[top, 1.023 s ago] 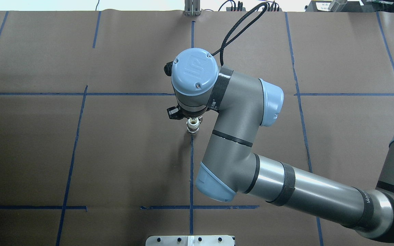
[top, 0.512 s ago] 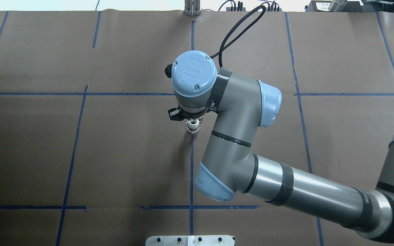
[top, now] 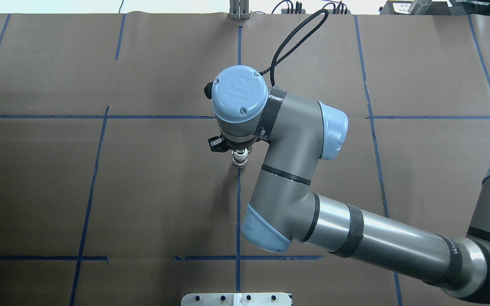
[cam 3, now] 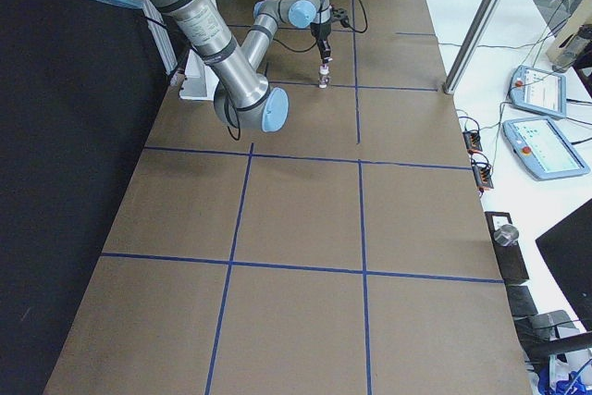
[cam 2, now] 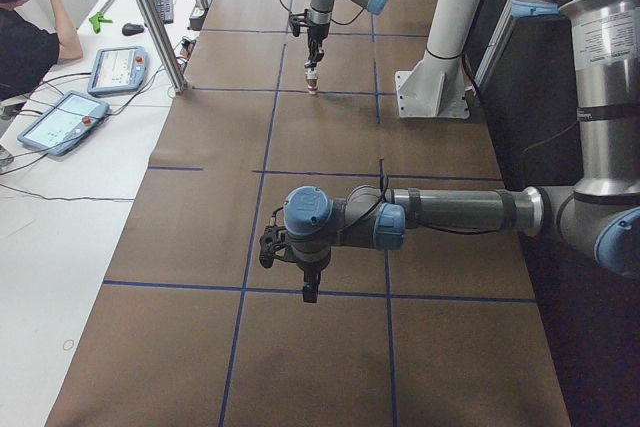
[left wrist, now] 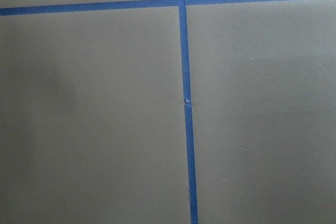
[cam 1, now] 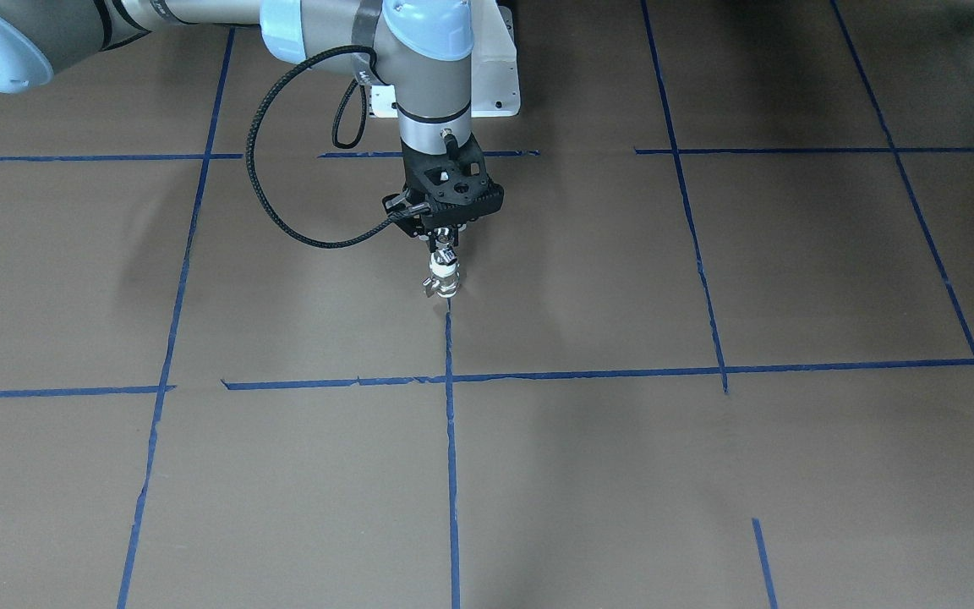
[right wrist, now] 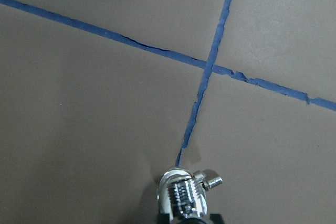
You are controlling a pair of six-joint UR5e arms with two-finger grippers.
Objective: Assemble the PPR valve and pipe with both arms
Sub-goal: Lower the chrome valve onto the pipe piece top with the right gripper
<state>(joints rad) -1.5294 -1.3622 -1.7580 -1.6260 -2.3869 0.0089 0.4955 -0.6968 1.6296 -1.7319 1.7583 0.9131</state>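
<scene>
Two arms are reaching out over the brown paper-covered table (cam 1: 707, 474). The right arm (top: 355, 238) is bending over the table's middle with its wrist pointing straight down. The right gripper (cam 1: 445, 247) is clamping its fingers on the top of the PPR valve (cam 1: 443, 277), with a separate fitting upright beneath it. A silvery part is sitting just under the fingers, with a white middle and a silvery bottom with a small side lever showing below. The separate fitting's bottom is over a blue tape line (cam 1: 451, 406); whether it is touching the paper I cannot tell. A black cable (cam 1: 263, 169) is looping from the gripper up to the wrist. The left arm (cam 2: 450, 212) is stretching out low over another part of the table, well apart from the valve, with the left gripper (cam 2: 309, 294) pointing down near a tape line. That gripper is showing only in the side view, so I cannot tell whether its fingers are parted or closed. The left wrist camera is looking down on brown paper and a crossing of blue tape.
</scene>
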